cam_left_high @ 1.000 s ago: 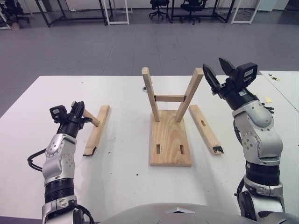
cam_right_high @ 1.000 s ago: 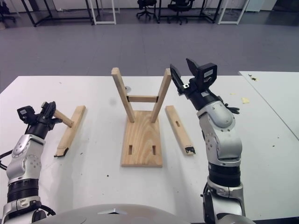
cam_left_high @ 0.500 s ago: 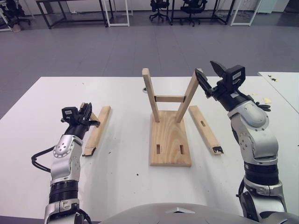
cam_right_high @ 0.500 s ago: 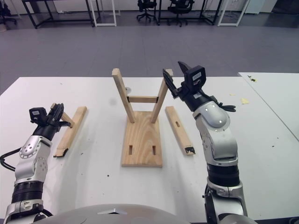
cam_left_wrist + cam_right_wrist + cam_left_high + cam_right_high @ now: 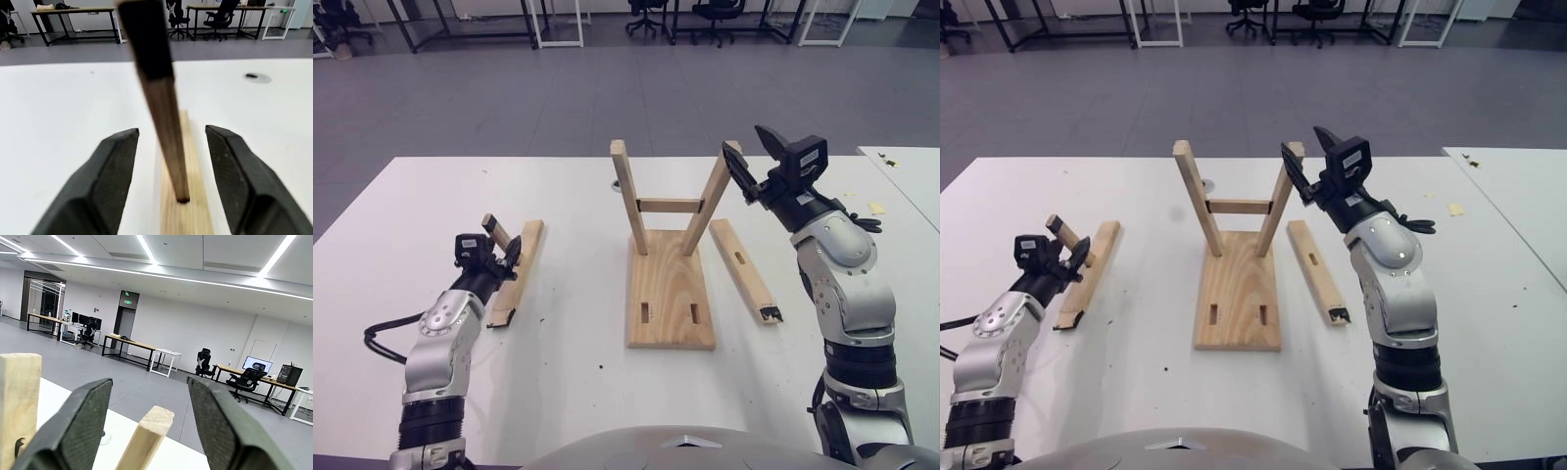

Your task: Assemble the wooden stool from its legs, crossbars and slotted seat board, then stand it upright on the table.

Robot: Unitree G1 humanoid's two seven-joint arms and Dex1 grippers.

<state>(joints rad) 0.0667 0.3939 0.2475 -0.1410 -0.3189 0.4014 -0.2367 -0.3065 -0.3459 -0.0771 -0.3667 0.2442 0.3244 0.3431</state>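
My left jaws straddle, released, the crossbar (image 5: 495,227) in one of two loose legs (image 5: 517,271); right jaws released around a mounted leg (image 5: 713,196).

A grey floor (image 5: 509,98) spreads beyond the white table (image 5: 372,215); black office chairs (image 5: 720,12) stand at 12 o'clock, a white desk frame (image 5: 563,45) toward 11 (partly cropped). Long ceiling lights (image 5: 146,242) glow overhead.

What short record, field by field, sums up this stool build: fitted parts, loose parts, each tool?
Fitted: two legs joined by a crossbar, standing at the seat board's far end
Loose, right: third leg, lying flat
Loose, left: fourth leg with a second crossbar stuck in it
Left tool: open, either side of the second crossbar
Right tool: open, by the right fitted leg top
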